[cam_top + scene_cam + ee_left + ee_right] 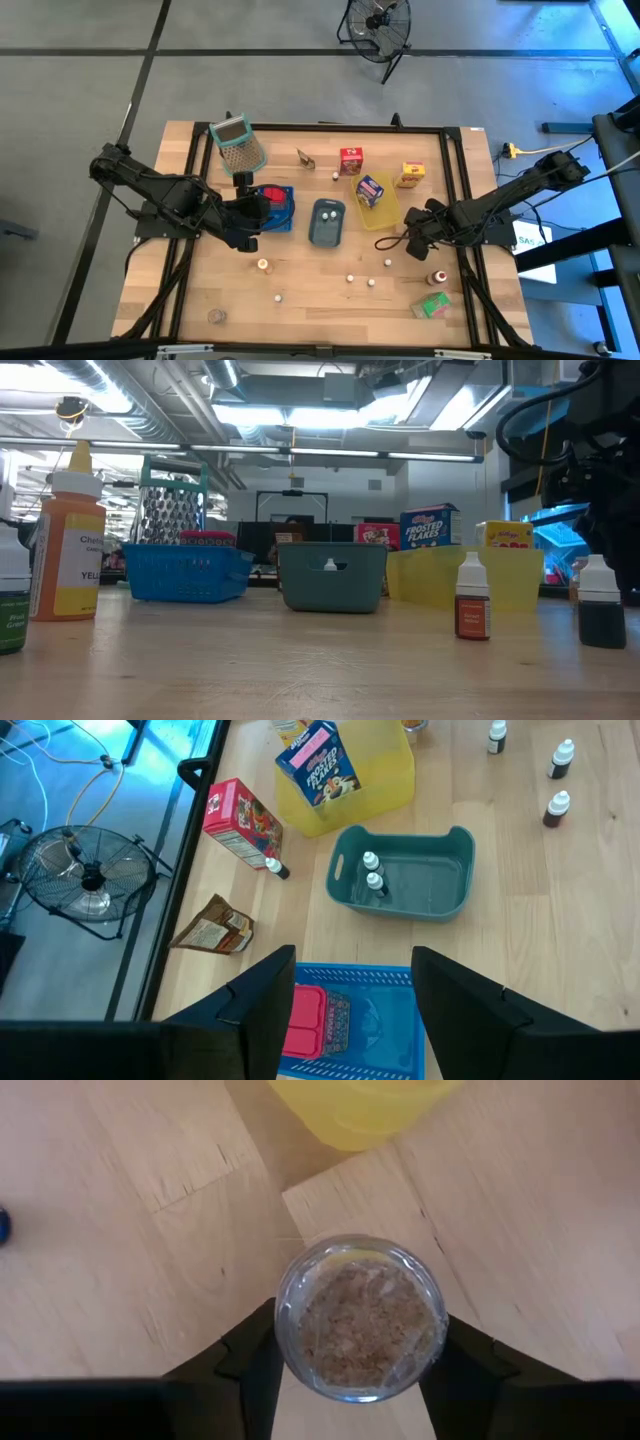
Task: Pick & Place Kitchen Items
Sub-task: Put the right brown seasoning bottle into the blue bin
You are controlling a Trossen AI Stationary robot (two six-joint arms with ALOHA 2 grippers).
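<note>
Since the small clear round jar of brown powder stands upright directly between the right hand's fingers, near the yellow rectangular tray, this arm is plainly nearer. The fingers flank its sides, seemingly touching; a firm grip I cannot confirm. The left hand hovers half-open, empty, over the blue mesh tray.

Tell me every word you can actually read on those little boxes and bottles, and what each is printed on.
"FROSTED FLAKES": blue cereal carton standing in the yellow tray.
"YEL...", cut off: label of the orange bottle with the yellow tip.
Red carton, yellow carton, brown packet, small dropper bottles: print too small or blurred to read.
</note>
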